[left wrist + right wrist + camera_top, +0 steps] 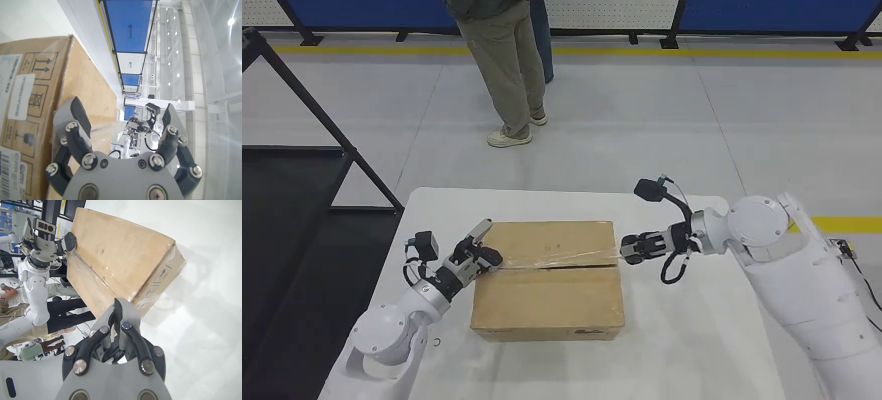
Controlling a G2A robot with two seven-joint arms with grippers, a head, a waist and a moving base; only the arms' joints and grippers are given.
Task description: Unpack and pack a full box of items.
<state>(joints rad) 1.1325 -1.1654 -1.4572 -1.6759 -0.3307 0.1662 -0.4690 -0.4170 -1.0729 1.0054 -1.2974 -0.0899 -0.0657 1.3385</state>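
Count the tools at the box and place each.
2. The left tool, open, rests one finger on the box's left edge; the right tool is shut on tape at its right edge.

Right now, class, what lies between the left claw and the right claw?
The cardboard box fills that stretch in the top view; its clear tape runs from the open left claw to the right claw, shut on its end.

Box is taped closed, contents hidden. In the left wrist view the box runs off frame, and its side labels are cut off and blurry. Right gripper is pinched tight, tape end mostly buried between the fingers. Can't tell if the left gripper pad touches cardboard.
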